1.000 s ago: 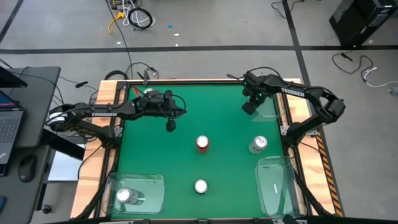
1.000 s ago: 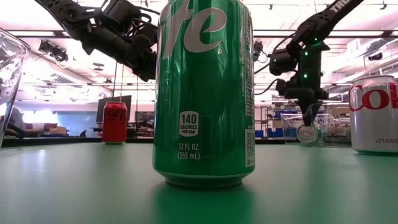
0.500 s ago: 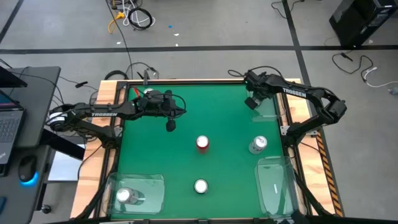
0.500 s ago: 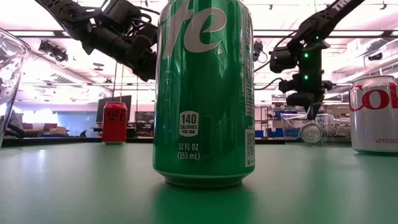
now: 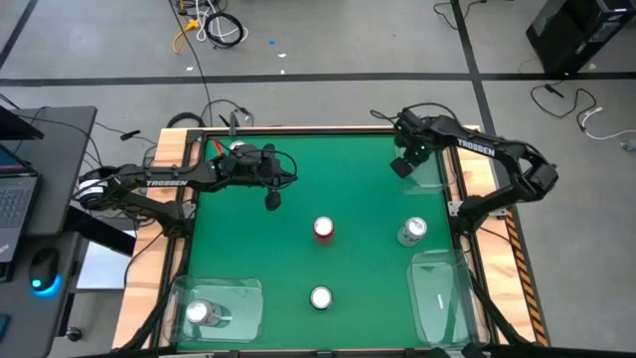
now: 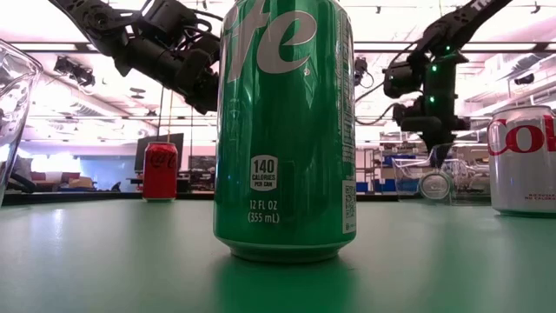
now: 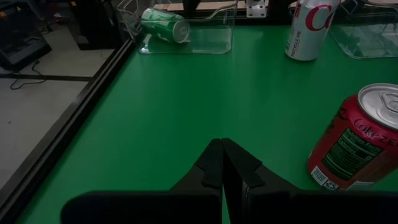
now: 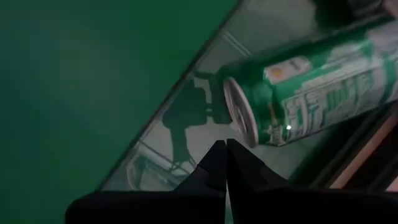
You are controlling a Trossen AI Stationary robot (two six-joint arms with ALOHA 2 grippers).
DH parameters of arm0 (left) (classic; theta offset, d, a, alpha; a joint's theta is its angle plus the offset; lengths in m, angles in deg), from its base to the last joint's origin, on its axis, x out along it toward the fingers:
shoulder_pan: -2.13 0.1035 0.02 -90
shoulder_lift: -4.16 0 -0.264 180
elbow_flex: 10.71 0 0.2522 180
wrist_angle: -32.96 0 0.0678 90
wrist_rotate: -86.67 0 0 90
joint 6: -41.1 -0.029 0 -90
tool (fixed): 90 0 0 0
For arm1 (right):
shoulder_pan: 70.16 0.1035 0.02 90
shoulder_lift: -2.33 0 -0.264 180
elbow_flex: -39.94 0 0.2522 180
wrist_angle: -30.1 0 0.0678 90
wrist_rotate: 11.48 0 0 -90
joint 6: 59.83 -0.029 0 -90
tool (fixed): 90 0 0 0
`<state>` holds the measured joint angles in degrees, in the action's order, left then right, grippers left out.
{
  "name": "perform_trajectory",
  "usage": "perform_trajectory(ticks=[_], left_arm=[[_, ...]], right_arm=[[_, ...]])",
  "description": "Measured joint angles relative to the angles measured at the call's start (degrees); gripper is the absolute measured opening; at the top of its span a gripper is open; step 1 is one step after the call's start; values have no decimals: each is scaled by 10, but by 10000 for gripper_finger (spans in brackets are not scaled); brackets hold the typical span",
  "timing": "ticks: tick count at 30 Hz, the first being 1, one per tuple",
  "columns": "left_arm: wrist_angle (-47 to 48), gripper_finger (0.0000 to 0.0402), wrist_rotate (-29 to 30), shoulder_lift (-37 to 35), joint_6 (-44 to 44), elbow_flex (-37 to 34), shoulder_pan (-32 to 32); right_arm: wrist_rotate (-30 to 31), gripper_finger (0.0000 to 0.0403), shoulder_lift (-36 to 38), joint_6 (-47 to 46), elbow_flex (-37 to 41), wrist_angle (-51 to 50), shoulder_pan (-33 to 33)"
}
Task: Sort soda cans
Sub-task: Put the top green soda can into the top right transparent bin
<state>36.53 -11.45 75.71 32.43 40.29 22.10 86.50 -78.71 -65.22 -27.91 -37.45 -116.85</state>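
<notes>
Over the far-right bin (image 5: 429, 171) — right gripper (image 5: 400, 167), fingers together.

Grey concrete floor (image 5: 328, 40) w/ dark tape lines, cables (image 5: 214, 25) strewn about. Desk w/ laptop (image 5: 15, 194) seen at left. Bright ceiling lights (image 6: 69, 35) seen in the low view.

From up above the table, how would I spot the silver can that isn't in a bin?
Start at the green table and go to its right side, between the two clear plastic bins there. The silver-grey metal soda can stands upright on the bare mat. Unlike the red can at the centre, it is silver-sided, and unlike the can in the near-left bin, it stands outside any bin.
</notes>
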Motion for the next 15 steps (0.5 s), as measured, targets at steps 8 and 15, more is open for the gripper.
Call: perform_trajectory(ticks=[8, 15], left_arm=[[0, 2, 0, 0, 0, 0, 0], [-1, 2, 3, 0, 1, 0, 0]], right_arm=[[17, 0, -4, -6, 29, 42, -1], [20, 0, -4, -6, 30, 48, -16]])
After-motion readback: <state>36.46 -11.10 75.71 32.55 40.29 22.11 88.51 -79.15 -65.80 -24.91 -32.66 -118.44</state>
